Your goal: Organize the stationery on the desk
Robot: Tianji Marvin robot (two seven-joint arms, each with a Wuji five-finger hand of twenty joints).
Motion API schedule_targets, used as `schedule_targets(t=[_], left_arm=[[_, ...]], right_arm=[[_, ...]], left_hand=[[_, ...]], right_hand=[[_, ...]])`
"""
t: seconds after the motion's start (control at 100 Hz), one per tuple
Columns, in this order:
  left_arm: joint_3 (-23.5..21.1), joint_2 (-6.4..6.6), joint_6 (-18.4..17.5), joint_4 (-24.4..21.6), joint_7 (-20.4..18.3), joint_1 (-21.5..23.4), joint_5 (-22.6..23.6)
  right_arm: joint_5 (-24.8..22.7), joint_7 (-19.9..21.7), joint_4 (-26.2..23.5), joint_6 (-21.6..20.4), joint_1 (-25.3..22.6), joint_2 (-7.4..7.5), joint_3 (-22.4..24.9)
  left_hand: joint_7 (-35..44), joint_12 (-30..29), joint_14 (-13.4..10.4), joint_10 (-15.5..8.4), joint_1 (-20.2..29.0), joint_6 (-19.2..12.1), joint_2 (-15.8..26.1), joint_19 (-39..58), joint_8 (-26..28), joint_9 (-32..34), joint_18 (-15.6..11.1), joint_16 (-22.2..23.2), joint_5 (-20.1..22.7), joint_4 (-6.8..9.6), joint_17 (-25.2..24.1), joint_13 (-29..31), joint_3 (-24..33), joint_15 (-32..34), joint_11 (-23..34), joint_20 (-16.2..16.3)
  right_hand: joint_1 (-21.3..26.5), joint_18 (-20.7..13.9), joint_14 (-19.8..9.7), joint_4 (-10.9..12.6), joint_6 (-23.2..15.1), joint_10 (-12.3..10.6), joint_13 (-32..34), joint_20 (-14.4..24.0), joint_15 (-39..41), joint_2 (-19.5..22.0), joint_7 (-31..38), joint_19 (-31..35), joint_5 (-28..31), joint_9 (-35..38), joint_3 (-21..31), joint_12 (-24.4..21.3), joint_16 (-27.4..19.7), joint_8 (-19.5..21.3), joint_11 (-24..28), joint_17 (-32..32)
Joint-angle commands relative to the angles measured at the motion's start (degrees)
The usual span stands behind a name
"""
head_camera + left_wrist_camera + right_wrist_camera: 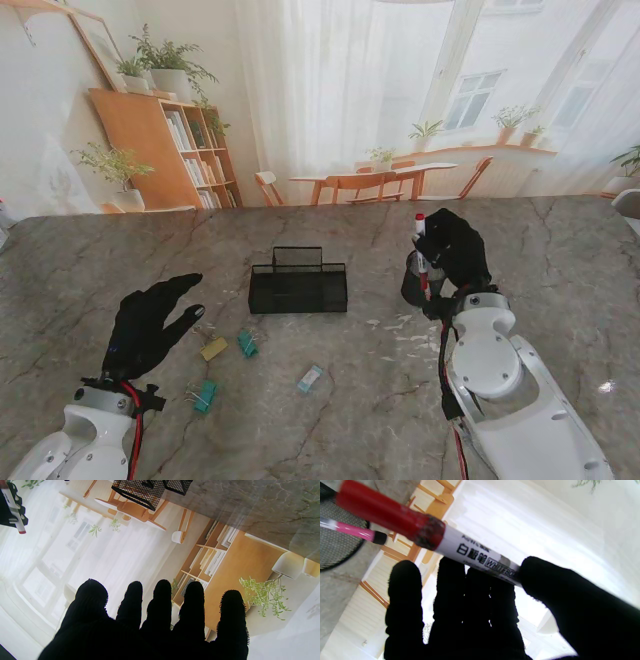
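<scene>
While I hold over the table, this is how things stand:

Right hand (455,255): at 2 o'clock from the table's middle, thumb and fingers (480,597) clamped on the marker (421,258).
Marker: white barrel, red cap, roughly upright in my grip; it hangs over the round mesh cup (413,285).
Cup: dark, just at 3 o'clock of the tray; a pink pen (355,531) shows at its rim in the right wrist view.
Tray (298,290): black mesh, mid-table, with a taller rear compartment.
Left hand (150,325): at 8 o'clock, fingers (162,597) spread, holding nothing.
Clips: yellow clip (214,348) and teal clip (247,344) just past my left fingertips; another teal clip (205,396) nearer to me.
Eraser (309,378): pale blue, at 6 o'clock from the tray.
</scene>
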Motion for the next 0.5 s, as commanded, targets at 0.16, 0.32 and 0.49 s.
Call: schedule_targets(t=[0.16,0.32,0.49], left_arm=[[0.20,-0.09,-0.07,0.22,-0.32,-0.03,-0.11],[0.31,-0.02,0.06,0.39,-0.72,-0.29,-0.12],[0.43,0.04,0.18,0.58,-1.05,-0.55,-0.11]], right_arm=[[1.48,-2.99,3.88,2.55,6.56,-1.93,-0.49],[1.80,-5.42,9.08,4.20,10.92,-2.81,-0.98],[2.68,-7.58,15.31,5.75,15.12,-3.80,-1.89]], left_hand=[[0.60,1.16,-0.19,0.46,0.73,0.51,2.88,0.72,0.63,0.39,0.71,0.41,0.25,-5.09,-0.23,0.71,-0.19,1.30,0.20,1.35],[0.59,1.18,-0.18,0.48,0.67,0.48,2.89,0.72,0.63,0.45,0.72,0.41,0.25,-5.10,-0.21,0.72,-0.24,1.29,0.22,1.34],[0.58,1.18,-0.23,0.38,0.65,0.45,2.88,0.73,0.63,0.43,0.69,0.43,0.22,-5.10,-0.20,0.79,-0.24,1.33,0.21,1.34]], right_hand=[[7.75,0.87,-0.28,5.76,-7.43,-0.09,-0.22,1.80,-0.10,2.87,4.88,0.30,4.87,1.01,9.95,1.63,1.34,5.24,-0.27,-0.15],[7.97,1.12,-0.22,5.55,-7.17,0.15,-0.49,2.15,-0.09,2.82,4.81,-0.10,4.98,0.72,9.82,2.13,1.80,5.36,-0.41,-0.62],[8.29,1.03,0.06,5.43,-7.35,0.28,-0.79,2.48,-0.14,2.56,4.72,-0.37,5.13,0.81,9.90,2.60,2.16,5.41,-0.59,-0.85]])
